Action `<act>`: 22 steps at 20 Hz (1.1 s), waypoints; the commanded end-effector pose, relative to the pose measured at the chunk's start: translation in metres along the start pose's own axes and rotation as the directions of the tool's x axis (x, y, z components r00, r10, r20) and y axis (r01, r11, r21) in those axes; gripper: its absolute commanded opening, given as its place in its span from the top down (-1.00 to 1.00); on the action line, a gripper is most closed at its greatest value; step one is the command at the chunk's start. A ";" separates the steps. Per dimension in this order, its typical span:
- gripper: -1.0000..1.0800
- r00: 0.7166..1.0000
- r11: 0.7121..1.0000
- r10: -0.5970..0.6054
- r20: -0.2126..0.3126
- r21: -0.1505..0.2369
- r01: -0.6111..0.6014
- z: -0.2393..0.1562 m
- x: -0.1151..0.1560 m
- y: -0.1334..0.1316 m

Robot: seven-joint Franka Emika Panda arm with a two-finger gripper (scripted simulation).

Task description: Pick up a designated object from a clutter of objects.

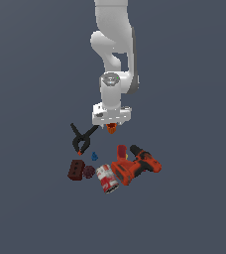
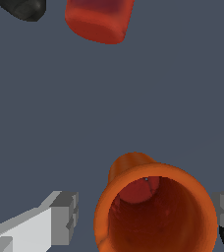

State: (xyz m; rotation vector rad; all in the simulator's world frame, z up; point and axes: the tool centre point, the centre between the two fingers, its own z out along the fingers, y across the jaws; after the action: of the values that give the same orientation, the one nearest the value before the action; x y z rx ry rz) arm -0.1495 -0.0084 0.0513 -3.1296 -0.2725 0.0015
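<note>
Plain dark grey-blue ground is lying under everything. Near the exterior view's left, a black spring clamp [image 1: 80,139] is resting; beside it the white gripper [image 1: 111,125] is being held around the small orange tapered plastic cup [image 2: 155,211], jaws wide on either side, whether touching cannot be told. Closing should be even and centred, judging by the off-centre rim. No writing is being shown legibly.

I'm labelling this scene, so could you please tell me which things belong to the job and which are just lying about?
Part of the job:
- orange cup, between the tool's fingers
- tool

Just lying about:
- black clamp
- drill
- red-and-white can
- dark red brick
- maroon ball
- small blue piece
</note>
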 end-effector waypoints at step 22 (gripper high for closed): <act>1.00 1.000 1.000 0.000 -0.001 0.000 0.000 0.011 0.001 0.001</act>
State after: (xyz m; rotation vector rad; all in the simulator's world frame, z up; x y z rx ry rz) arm -0.1490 -0.0086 0.0389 -3.1296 -0.2733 0.0008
